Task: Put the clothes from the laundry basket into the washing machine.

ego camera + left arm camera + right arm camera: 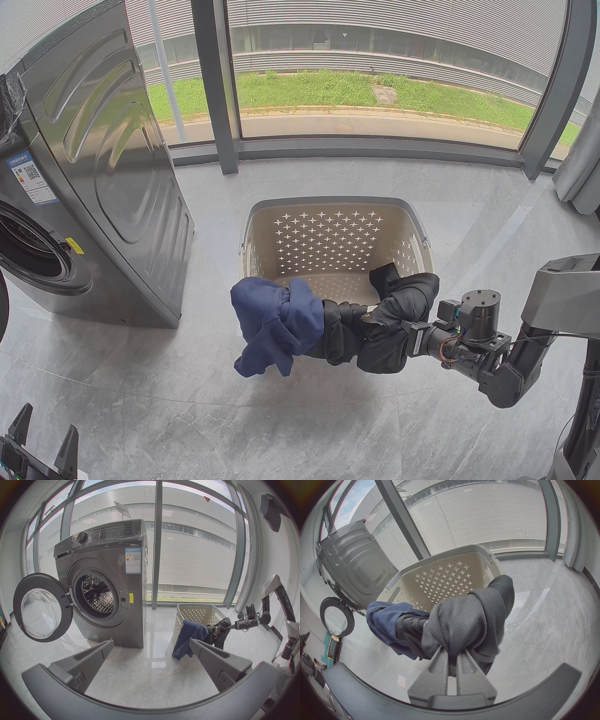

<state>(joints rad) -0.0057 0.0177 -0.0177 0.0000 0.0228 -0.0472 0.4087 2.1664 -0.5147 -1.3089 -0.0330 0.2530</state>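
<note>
Because the load must travel to the robot's left, the head view matters first: the right gripper (400,330) comes in from the right and is buried in a black garment (375,331), with a blue garment (275,325) hanging off that garment's far end; the bundle's long axis runs sideways, blue end leading toward the washing machine (119,156); it lies draped over the near rim of the laundry basket (337,201), lifted off the floor; the machine's port (31,250) lies well apart to the left, so the carry is, I judge, a long sweep across and then a push inward; the left gripper (47,422) sits low and near, fingers spread and empty, closer to the machine than the right one, yet holding nothing.

In the left wrist view, the door (42,606) stands swung wide and the drum (98,595) is open to the front, which the head view barely reveals; the bundle droops over the basket's side, the blue cloth trailing lowest, likely to snag on the port's lip.

In the right wrist view, the jaws are clamped together on a gathered knot of the black mesh cloth; the blue piece appears merely tangled with it, not pinched, so it may slip free in transit.
</note>
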